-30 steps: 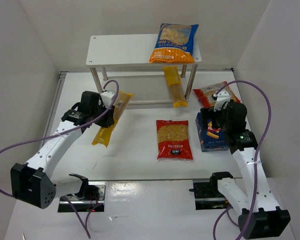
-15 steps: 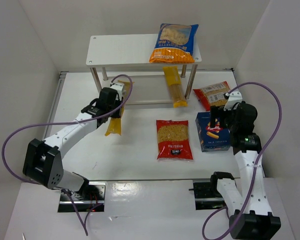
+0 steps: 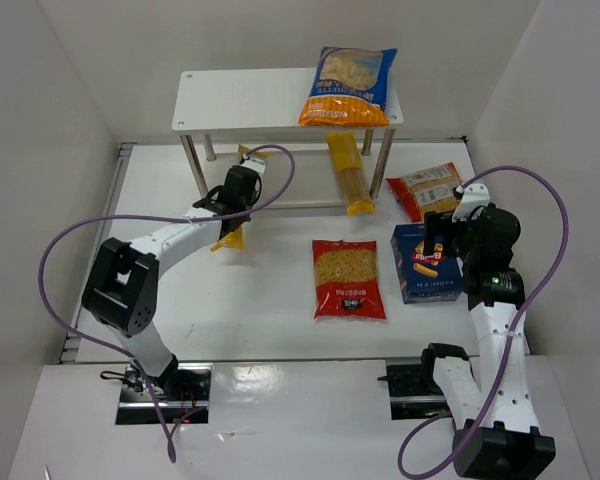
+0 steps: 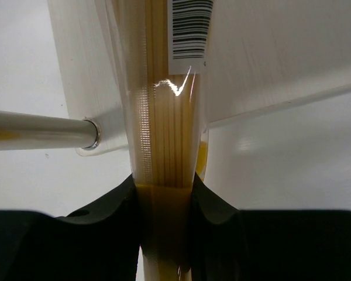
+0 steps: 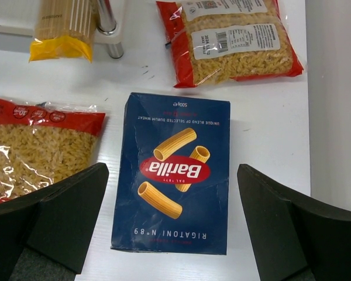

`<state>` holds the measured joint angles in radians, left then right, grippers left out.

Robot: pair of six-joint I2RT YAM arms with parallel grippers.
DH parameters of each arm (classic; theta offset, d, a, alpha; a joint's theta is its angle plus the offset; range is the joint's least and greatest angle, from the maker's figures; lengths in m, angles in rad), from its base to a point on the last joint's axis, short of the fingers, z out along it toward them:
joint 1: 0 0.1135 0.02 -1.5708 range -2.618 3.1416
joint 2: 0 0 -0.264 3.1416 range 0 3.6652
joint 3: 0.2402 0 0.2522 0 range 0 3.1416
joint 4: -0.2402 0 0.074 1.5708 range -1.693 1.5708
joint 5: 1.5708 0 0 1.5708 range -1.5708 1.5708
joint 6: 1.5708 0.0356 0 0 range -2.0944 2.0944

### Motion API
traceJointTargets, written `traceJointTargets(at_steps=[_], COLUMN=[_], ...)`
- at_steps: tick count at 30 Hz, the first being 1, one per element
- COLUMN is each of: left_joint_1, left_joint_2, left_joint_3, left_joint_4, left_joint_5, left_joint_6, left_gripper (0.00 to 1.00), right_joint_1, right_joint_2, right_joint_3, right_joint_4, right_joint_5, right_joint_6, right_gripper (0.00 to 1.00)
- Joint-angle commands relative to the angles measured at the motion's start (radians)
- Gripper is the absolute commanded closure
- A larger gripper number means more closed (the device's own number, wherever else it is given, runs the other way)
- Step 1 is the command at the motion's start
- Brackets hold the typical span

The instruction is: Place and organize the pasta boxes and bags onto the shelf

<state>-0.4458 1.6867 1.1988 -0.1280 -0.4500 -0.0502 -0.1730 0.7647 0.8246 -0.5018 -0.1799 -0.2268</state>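
Observation:
My left gripper is shut on a long yellow spaghetti bag and holds it at the left front of the white shelf, its far end reaching under the top board. In the left wrist view the bag runs up between my fingers past a shelf leg. My right gripper is open above the dark blue pasta box, which lies flat between my fingers in the right wrist view. A second spaghetti bag lies on the lower tier. A blue-and-orange bag lies on the top board.
One red pasta bag lies flat mid-table, also at the left of the right wrist view. Another red bag lies beside the shelf's right legs, behind the box. White walls enclose the table on three sides.
My left gripper has carried the spaghetti bag right and away from me, from the table's left side to the shelf's lower tier. My right gripper has shifted slightly above the blue box.

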Motion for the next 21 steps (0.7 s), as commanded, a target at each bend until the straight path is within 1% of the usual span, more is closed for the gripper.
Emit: traceJointTargets(at_steps=[1,3,7,13,16,21], left_joint_1=[-0.013,-0.013,-0.013,-0.004,-0.004,-0.004], left_joint_2=[-0.024,0.004,0.047,0.114,0.171,0.247], left_joint_3=[0.061,0.07,0.134,0.228,0.3,0.36], left_joint_4=[0.212,0.212,0.202,0.191,0.154,0.145], left_joint_5=[-0.125,-0.154,-0.208,-0.217,-0.249,-0.285], left_joint_6=[0.102,0.131,0.17,0.191,0.191,0.219], left_gripper=[1.0,1.0,1.0,1.0,1.0,1.0], right_joint_1=[-0.008,-0.008,-0.008,-0.008,-0.008,-0.017], right_joint_2=[-0.011,-0.011,-0.011,-0.021,-0.021,-0.021], right_joint_3=[-0.005,-0.005,-0.005,-0.005,-0.005,-0.005], right_joint_4=[0.029,0.029,0.02,0.02,0.02,0.011], right_joint_5=[-0.021,-0.03,-0.039,-0.039,-0.049,-0.049], right_joint_6=[-0.016,-0.016,-0.025,-0.034,-0.034,-0.034], right_gripper=[0.01,0.01,0.01,0.01,0.01,0.01])
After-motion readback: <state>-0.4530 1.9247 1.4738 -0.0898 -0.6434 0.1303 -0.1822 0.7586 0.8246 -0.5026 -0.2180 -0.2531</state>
